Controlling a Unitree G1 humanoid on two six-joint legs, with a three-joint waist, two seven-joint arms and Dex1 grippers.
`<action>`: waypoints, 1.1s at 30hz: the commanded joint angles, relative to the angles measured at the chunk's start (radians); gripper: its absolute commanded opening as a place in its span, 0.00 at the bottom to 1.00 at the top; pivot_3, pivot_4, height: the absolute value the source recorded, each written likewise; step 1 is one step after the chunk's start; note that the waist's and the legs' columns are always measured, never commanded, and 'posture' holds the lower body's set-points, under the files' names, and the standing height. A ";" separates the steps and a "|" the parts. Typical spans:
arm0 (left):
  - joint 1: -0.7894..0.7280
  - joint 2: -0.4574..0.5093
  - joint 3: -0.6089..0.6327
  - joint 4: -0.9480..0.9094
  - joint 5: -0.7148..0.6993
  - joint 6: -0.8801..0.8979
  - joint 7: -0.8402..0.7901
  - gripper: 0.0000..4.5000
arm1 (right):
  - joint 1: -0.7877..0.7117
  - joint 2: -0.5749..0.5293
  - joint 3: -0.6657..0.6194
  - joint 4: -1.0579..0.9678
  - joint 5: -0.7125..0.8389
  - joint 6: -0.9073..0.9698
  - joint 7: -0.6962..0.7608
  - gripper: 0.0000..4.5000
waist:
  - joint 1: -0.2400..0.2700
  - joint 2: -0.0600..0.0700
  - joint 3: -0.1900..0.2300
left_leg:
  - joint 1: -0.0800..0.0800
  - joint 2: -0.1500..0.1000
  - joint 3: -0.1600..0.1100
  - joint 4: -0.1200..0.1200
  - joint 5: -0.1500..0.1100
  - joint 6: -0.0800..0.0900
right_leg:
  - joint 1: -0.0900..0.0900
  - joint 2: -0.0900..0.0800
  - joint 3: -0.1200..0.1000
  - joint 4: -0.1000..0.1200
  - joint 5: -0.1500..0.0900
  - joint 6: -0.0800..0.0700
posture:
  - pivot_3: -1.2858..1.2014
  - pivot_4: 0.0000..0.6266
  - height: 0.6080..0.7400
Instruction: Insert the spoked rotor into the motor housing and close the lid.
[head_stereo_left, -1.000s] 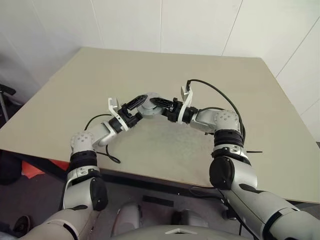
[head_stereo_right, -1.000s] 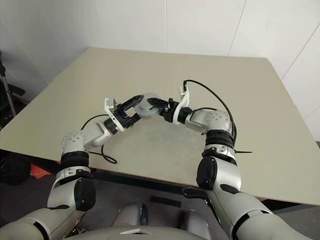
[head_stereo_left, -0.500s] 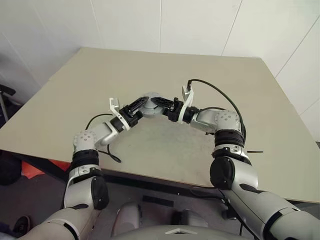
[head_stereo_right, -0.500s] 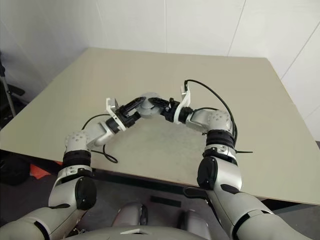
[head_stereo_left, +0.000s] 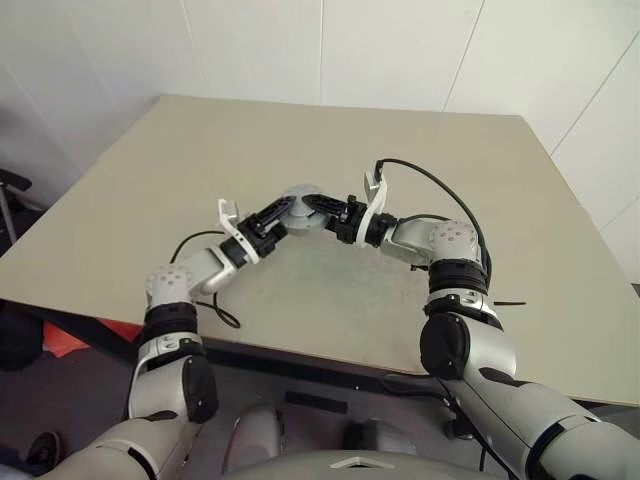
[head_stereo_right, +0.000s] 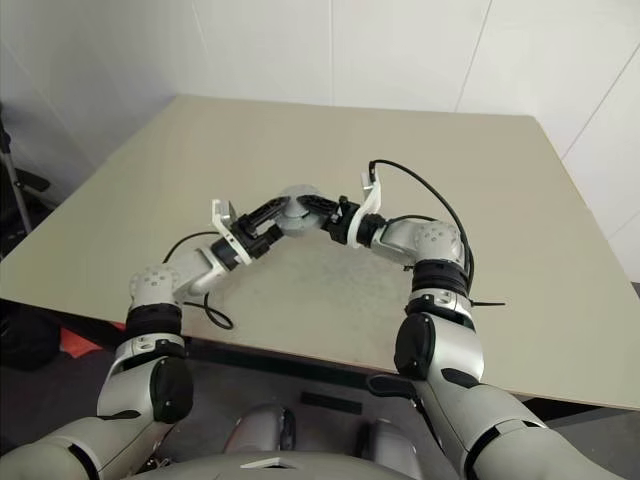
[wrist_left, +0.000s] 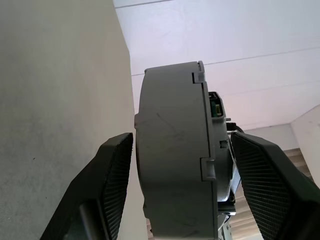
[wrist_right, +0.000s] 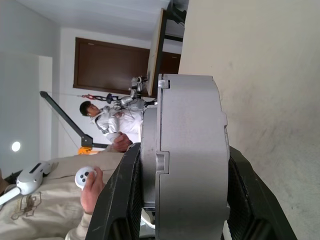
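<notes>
One motor housing (head_stereo_left: 300, 197) is present, held above the desk (head_stereo_left: 330, 150) between two tools. The right tool (wrist_right: 175, 210) is clamped on the housing, both fingers pressed flat against its opposite faces. The left tool (wrist_left: 175, 200) straddles the same housing; one finger (wrist_left: 112, 175) lies against a face, the other finger (wrist_left: 265, 185) stands just clear of it. One lid (wrist_left: 212, 112) appears seated on the housing. One person (wrist_right: 107, 125) sits in the background; a second person's hand (wrist_right: 90, 187) holds a controller.
</notes>
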 joint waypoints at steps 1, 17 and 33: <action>-0.015 -0.001 0.006 -0.005 0.002 -0.022 -0.002 0.54 | -0.031 -0.001 -0.008 -0.029 0.044 -0.006 0.014 0.46 | 0.000 0.000 0.000 | 0.000 0.000 0.000 0.000 0.000 0.000 | 0.000 0.000 0.000 0.000 0.000 0.000 | 0.52 0.00 1.00; -0.014 -0.012 0.015 -0.015 0.009 -0.054 0.019 0.48 | -0.027 0.000 0.007 -0.033 0.035 -0.020 0.020 0.46 | 0.000 0.000 0.000 | 0.000 0.000 0.000 0.000 0.000 0.000 | 0.000 0.000 0.000 0.000 0.000 0.000 | 0.52 0.00 1.00; -0.010 -0.017 0.015 -0.035 0.038 -0.120 0.028 0.48 | 0.020 -0.002 0.132 -0.109 -0.025 -0.165 0.075 0.97 | -0.001 0.000 0.000 | 0.000 0.000 0.000 0.000 0.000 0.000 | 0.000 0.000 0.000 0.000 0.000 0.000 | 0.52 0.00 1.00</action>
